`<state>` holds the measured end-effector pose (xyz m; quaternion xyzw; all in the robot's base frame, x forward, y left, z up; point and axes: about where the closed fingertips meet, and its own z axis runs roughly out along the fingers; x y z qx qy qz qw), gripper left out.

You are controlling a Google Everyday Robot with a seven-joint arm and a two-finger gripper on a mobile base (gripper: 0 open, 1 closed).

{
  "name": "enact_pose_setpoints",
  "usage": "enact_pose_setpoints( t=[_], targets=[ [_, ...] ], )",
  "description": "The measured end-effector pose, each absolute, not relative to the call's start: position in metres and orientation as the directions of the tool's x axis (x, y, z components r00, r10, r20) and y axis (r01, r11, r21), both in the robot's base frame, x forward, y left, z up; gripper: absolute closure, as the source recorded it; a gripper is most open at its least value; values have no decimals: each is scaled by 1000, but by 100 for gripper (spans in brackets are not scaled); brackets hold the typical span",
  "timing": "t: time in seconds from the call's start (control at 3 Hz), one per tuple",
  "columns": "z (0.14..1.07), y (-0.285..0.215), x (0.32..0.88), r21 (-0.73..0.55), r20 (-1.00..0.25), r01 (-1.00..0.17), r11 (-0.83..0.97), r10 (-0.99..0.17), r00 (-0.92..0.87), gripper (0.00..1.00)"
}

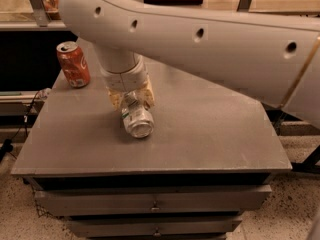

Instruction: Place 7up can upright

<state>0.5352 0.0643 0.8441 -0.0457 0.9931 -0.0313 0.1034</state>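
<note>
A: Entry one, the 7up can?
B: Silvery-white body, green lettering, dull silver end.
A: The gripper?
B: Sits at the far end of the 7up can, its fingers closing on the can's sides. Pale tan fingers, off-white wrist.
A: The arm above the 7up can?
B: Plain cream-white with a row of small dark holes.
A: The soda can left of and behind the 7up can?
B: Orange-red, white script, silver top.
A: The table under the 7up can?
B: Flat matte grey, with grey drawer fronts below.
A: The floor?
B: Beige, speckled dark.
</note>
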Motion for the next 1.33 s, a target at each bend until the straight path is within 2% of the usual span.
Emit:
enact_pose_setpoints(
  t=[0.33,0.67,1.0,1.33],
  targets=[
    [869,44,541,-6,-299,-102,995,-99,-949,93],
    [905,16,546,133,-419,-175,976,-104,-902,100],
    [913,-27,551,268,-486,-183,946,-32,-873,100],
    [910,-39,567,414,-551,-228,881,42,-834,100]
  ],
)
